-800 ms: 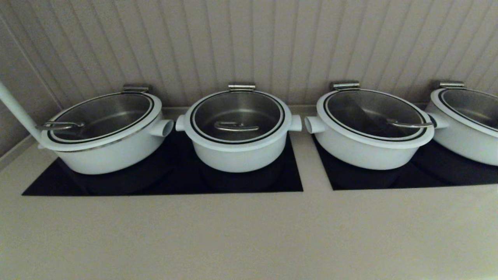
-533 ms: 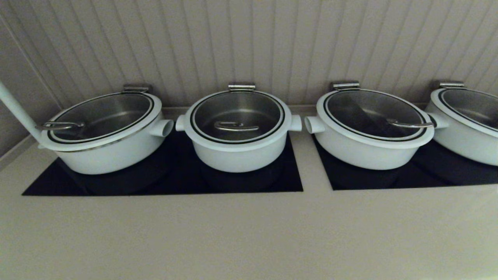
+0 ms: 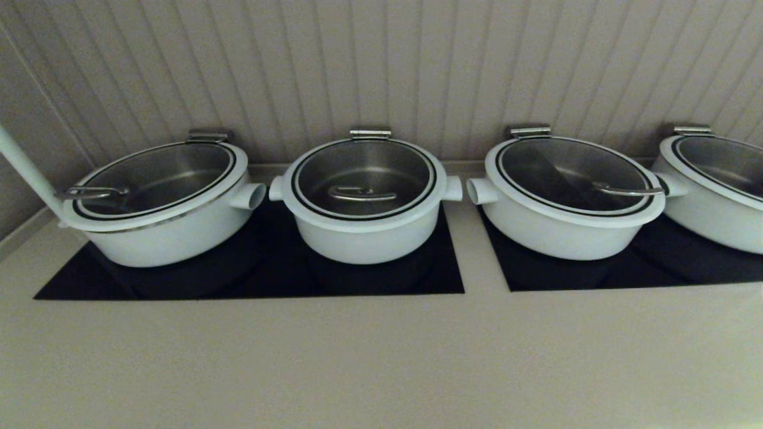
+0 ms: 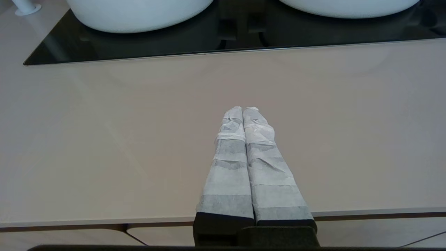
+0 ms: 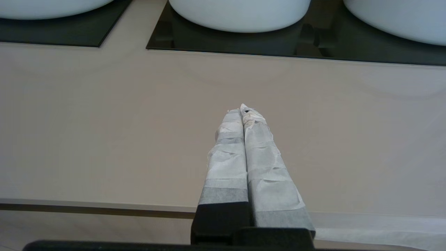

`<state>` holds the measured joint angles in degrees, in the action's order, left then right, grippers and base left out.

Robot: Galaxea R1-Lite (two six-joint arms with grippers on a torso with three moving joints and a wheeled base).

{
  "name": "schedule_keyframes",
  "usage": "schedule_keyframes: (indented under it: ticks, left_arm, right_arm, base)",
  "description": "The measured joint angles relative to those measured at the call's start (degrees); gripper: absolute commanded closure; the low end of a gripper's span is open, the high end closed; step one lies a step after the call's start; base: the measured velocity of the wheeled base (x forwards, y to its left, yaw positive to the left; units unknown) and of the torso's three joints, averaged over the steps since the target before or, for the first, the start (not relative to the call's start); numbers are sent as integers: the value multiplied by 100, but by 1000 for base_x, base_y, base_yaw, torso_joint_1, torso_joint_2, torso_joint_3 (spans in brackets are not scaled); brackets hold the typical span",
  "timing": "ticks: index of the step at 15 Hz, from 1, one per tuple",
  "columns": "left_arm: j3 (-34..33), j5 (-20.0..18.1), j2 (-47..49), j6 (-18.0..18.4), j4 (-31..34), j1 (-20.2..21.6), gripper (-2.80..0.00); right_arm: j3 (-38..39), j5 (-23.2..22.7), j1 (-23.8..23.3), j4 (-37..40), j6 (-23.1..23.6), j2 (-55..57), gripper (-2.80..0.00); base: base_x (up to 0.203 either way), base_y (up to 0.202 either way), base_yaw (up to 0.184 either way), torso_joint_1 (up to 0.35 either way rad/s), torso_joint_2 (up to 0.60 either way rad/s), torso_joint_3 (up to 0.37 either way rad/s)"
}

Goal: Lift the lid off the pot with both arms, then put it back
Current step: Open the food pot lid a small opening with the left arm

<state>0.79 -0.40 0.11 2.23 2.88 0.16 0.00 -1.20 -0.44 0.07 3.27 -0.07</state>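
The pot [image 3: 366, 241] stands mid-counter on the left black cooktop [image 3: 250, 280], a stub handle on each side. The lid [image 3: 363, 164] sits closed on it, its steel wire handle [image 3: 362, 194] at the middle. Neither arm shows in the head view. My left gripper [image 4: 243, 109] is shut and empty, low over the beige counter near its front edge, well short of the pots. My right gripper [image 5: 243, 111] is likewise shut and empty over the counter. The wrist views show only the undersides of the pots.
A wide pot [image 3: 161, 232] stands left of the pot. Two more wide pots [image 3: 560, 232] [image 3: 715, 214] stand on the right cooktop [image 3: 656, 268]. A white pole [image 3: 24, 167] leans at far left. A panelled wall stands behind. The beige counter [image 3: 381, 357] stretches in front.
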Motion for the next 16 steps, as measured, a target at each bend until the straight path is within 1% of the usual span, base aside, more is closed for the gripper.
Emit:
schedule_keyframes:
  ticks: [2, 3, 5, 6, 8, 10, 11, 14, 16]
  left_arm:
    - [-5, -12, 0, 153, -2, 0, 0]
    - [3, -74, 0, 337, 1, 0, 0]
    - [48, -325, 0, 898, -2, 0, 0]
    - [72, -363, 0, 1124, -1, 0, 0]
    - [251, -534, 2, 1161, 31, 0, 0]
    - [539, -969, 49, 1165, 45, 0, 0]
    - [684, -1106, 123, 1168, 42, 0, 0]
    - [1206, -1260, 611, 1161, 9, -11, 0]
    - [1646, -1620, 1074, 1161, 1, -46, 0]
  right_arm:
    - [0, 7, 0, 0, -5, 0, 0]
    - [0, 5, 0, 0, -5, 0, 0]
    - [0, 8, 0, 0, -7, 0, 0]
    - [0, 10, 0, 0, -6, 0, 0]
    - [0, 8, 0, 2, 0, 0, 0]
    - [0, 10, 0, 2, -1, 0, 0]
    - [0, 8, 0, 2, -5, 0, 0]
    - [0, 19, 0, 2, -5, 0, 0]
    - [0, 19, 0, 2, -5, 0, 0]
  base:
    - [0, 0, 0, 0, 0, 0]
    - [0, 0, 0, 0, 0, 0]
    - [0, 0, 0, 0, 0, 0]
    - [0, 0, 0, 0, 0, 0]
    - [0, 0, 0, 0, 0, 0]
    - [0, 0, 0, 0, 0, 0]
    - [0, 0, 0, 0, 0, 0]
    - [0, 0, 0, 0, 0, 0]
    - [0, 0, 0, 0, 0, 0]
